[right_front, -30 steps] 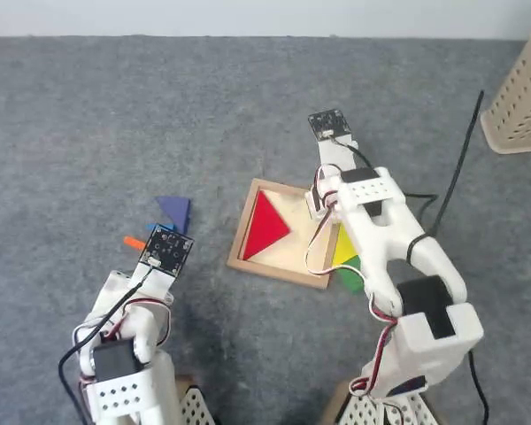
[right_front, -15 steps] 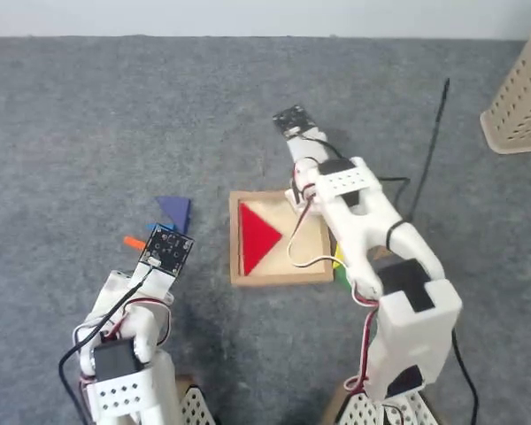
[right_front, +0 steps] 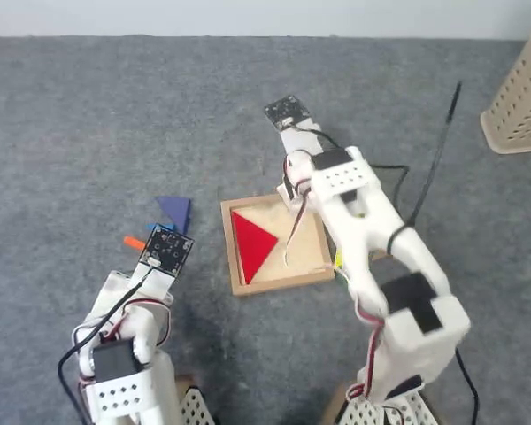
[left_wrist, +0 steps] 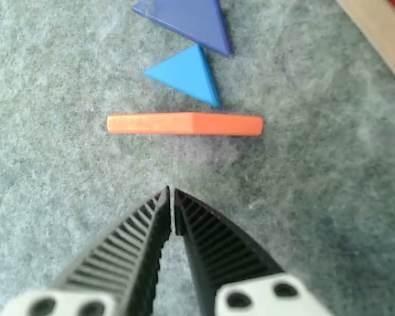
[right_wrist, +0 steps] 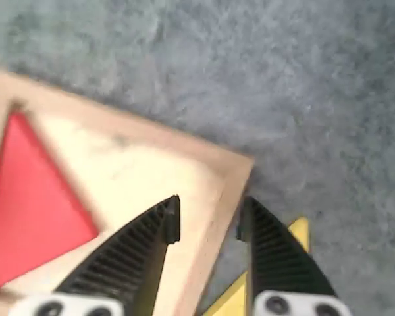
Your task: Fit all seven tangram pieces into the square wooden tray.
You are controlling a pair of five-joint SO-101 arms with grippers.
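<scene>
Black ribbed fingers (right_wrist: 151, 243) of the right gripper (right_wrist: 209, 220) stand apart, one over the floor of the wooden tray (right_front: 274, 282) and the other outside it, with the tray's rim near a corner running between them; whether they press on the wood cannot be told. Just beyond the outer finger a yellow piece (right_wrist: 296, 237) lies on the grey carpet (right_front: 88, 115), close to the rim. A red triangle (right_front: 250, 241) lies flat inside the tray, filling its left half in the high view and leaving bare wood on the right. In that view the tray sits near the middle of the frame, slightly turned, and the right arm (right_front: 363, 230) reaches over its right side from the lower right. The left gripper (left_wrist: 171, 192) has its fingers closed together with nothing between them, tips low over the carpet. Just ahead of them an orange piece (left_wrist: 184, 124) lies crosswise, then a light blue triangle (left_wrist: 187, 72) and a dark blue triangle (left_wrist: 184, 16), set close together. In the high view this cluster lies left of centre, well apart from the tray. A beige slotted basket (right_front: 522, 88) stands at the upper right edge.
</scene>
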